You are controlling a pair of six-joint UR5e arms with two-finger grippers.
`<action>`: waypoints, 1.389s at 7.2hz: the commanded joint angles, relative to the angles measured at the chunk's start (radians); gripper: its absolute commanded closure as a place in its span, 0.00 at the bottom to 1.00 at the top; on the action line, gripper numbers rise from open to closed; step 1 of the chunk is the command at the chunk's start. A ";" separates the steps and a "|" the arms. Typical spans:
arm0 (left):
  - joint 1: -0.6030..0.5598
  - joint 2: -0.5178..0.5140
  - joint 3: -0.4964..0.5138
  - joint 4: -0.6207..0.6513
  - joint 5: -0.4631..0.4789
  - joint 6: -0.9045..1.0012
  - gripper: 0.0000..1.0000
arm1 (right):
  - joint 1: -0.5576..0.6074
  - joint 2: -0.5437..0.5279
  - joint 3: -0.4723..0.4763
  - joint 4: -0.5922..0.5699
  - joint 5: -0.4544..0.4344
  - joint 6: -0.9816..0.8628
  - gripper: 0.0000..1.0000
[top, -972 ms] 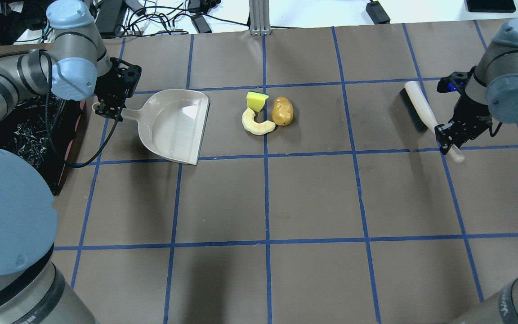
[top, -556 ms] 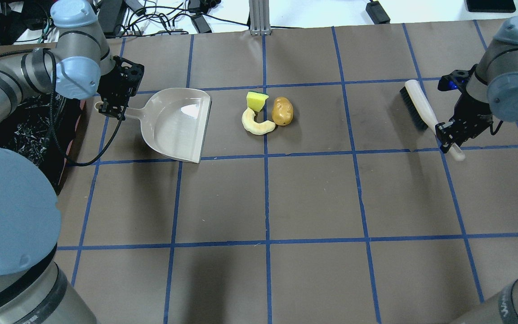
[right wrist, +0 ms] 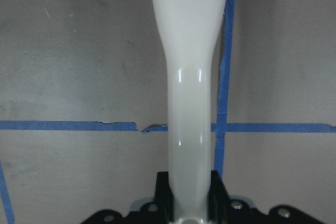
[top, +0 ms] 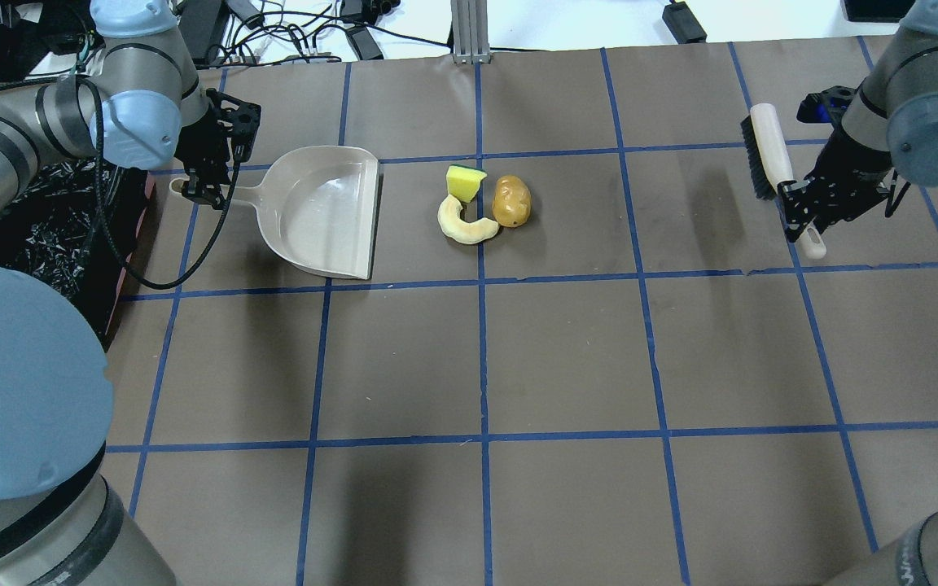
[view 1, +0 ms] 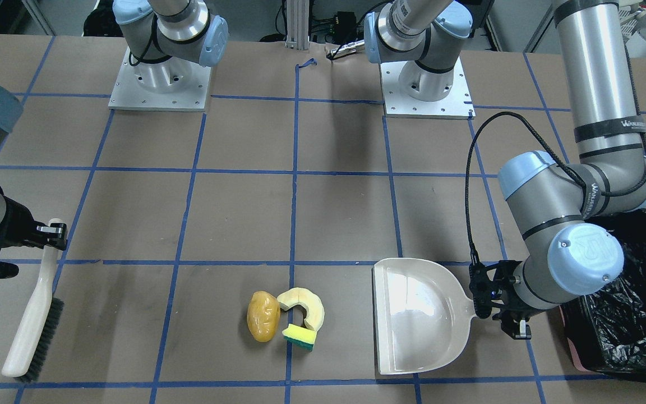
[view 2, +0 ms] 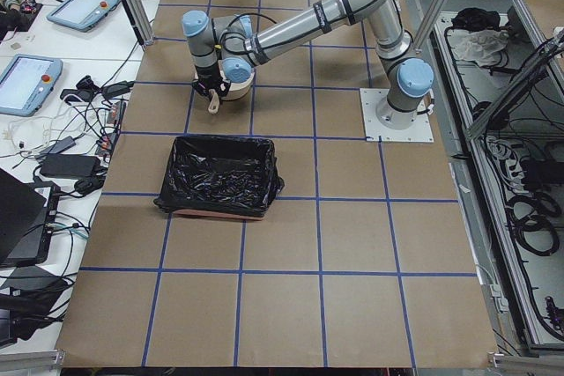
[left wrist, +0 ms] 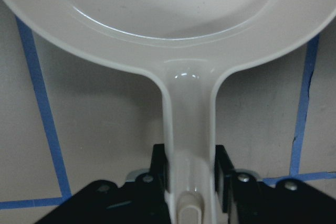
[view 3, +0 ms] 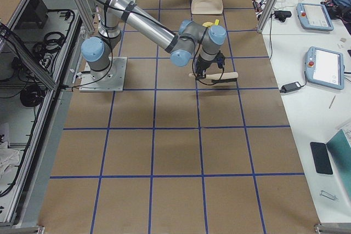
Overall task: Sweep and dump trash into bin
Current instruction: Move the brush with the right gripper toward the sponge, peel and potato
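Trash (top: 469,230) here is three little bits bunched together on the tabletop (top: 567,350): a potato-ish lump (top: 511,201), a cream curved piece (view 1: 314,306) and a yellow-green sponge block (top: 465,182). All look touching or near enough.

I'm not grabbing any of it directly. My left claw (top: 202,194) is clenched on the dustpan (top: 322,212) handle, mouth facing the pile from nearby. My right claw (top: 799,213) is clamped on the brush (top: 764,150) handle, well apart on the far side.

My guess is the lump is the heavy one and will roll off-line if pushed off-centre. The sponge looks light and soft, so it may tumble or catch in the bristles. The curved piece will probably spin. I'd sweep slow and square.

Both tools look stiff, but I'm holding them close to the handle ends, so they could twist in the grip. Bin (view 1: 637,314) sits just behind the dustpan, by my left arm.
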 commanded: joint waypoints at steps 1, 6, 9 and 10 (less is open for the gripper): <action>-0.003 -0.012 0.000 -0.007 0.017 -0.013 1.00 | 0.122 0.001 -0.007 0.002 0.014 0.161 1.00; -0.030 -0.021 0.002 -0.006 0.051 -0.016 1.00 | 0.354 0.021 -0.007 -0.004 0.091 0.435 1.00; -0.030 -0.022 0.002 -0.006 0.051 -0.016 1.00 | 0.442 0.038 -0.006 0.002 0.133 0.510 1.00; -0.030 -0.023 0.000 -0.006 0.051 -0.016 1.00 | 0.469 0.047 -0.002 0.001 0.134 0.537 1.00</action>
